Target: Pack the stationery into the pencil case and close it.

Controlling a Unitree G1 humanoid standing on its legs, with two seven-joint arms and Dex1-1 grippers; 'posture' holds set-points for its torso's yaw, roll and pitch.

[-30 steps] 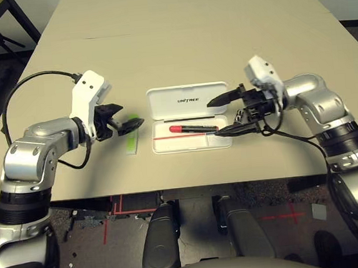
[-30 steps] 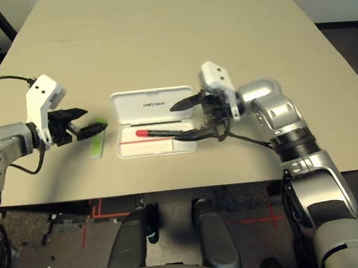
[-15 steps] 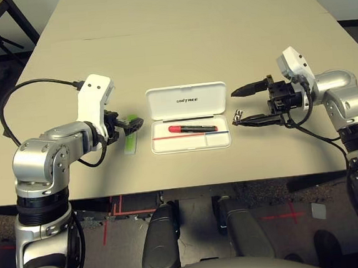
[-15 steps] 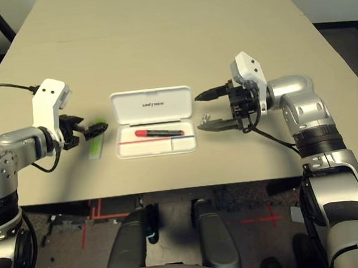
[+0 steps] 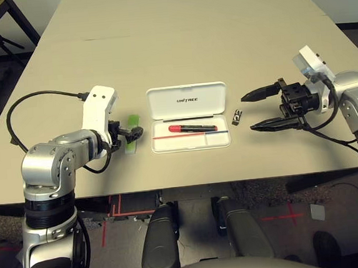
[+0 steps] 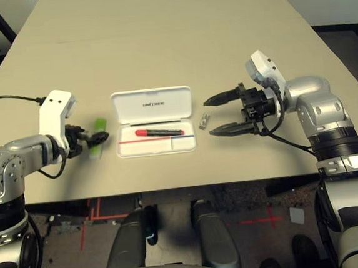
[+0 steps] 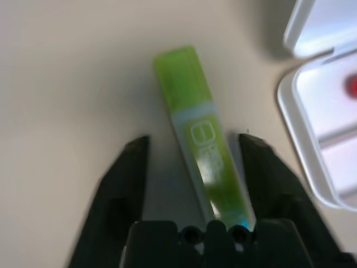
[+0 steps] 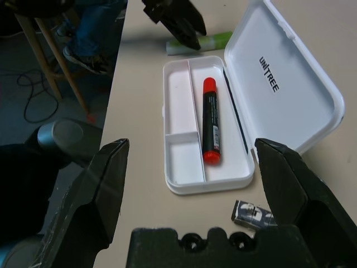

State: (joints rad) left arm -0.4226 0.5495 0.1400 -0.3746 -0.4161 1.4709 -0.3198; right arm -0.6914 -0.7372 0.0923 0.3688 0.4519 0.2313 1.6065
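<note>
White hinged plastic pencil case (image 5: pixel 159 149) open on table, lid back, tray ready for loading; red-and-black marker (image 8: pixel 211 120) in long compartment, which suits its length; flat light-green oblong stick (image 7: pixel 206 151) on table left of case, between parted fingers of left gripper (image 7: pixel 192 139), likely for pickup; small black-and-silver clip (image 5: pixel 236 117) on table just right of case; right gripper (image 5: pixel 247 113) wide open, empty, near clip, presumably leaving left arm room

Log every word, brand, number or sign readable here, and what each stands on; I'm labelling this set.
"UNITREE": dark letters inside the raised lid of the white case.
Green stick: a pale rounded sign, with lettering beneath too blurred to read.
Marker: print on its black barrel, too small to read.
Black-and-silver clip: pale marks, unreadable.
</note>
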